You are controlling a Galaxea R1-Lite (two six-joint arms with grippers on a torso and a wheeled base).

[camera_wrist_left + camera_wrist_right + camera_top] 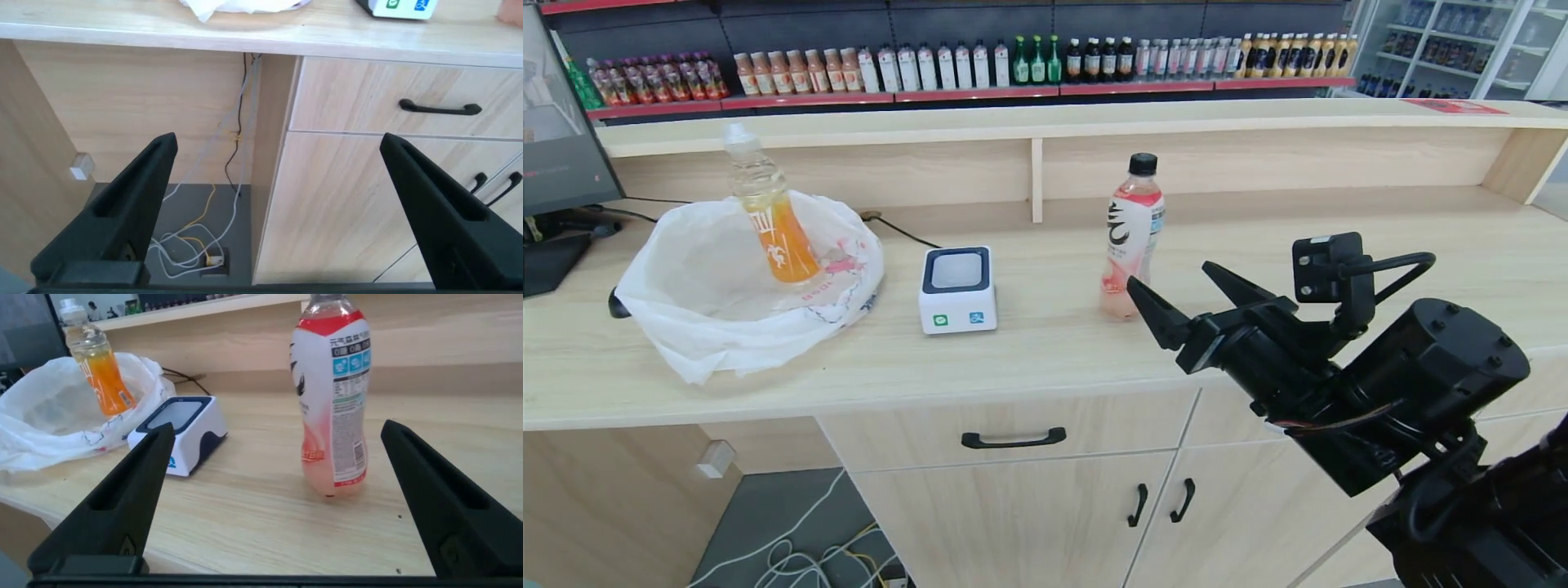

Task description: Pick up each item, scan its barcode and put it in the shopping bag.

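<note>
A pink drink bottle [1131, 237] with a black cap stands upright on the wooden counter [1054, 343], right of the white barcode scanner box [957, 290]. My right gripper [1188, 302] is open, just right of and in front of the bottle, fingers pointing toward it; the bottle [333, 400] stands between and beyond the fingertips, apart from them. An orange juice bottle [768, 212] leans inside the white shopping bag [719, 286] at the left. My left gripper [278, 212] is open just above counter height, facing the cabinet front.
A monitor [556, 139] and its stand sit at the far left, with a cable behind the bag. A raised shelf ledge [1045, 122] runs along the back of the counter. Drawers with black handles [1013, 439] lie below. Cables [196, 245] lie on the floor.
</note>
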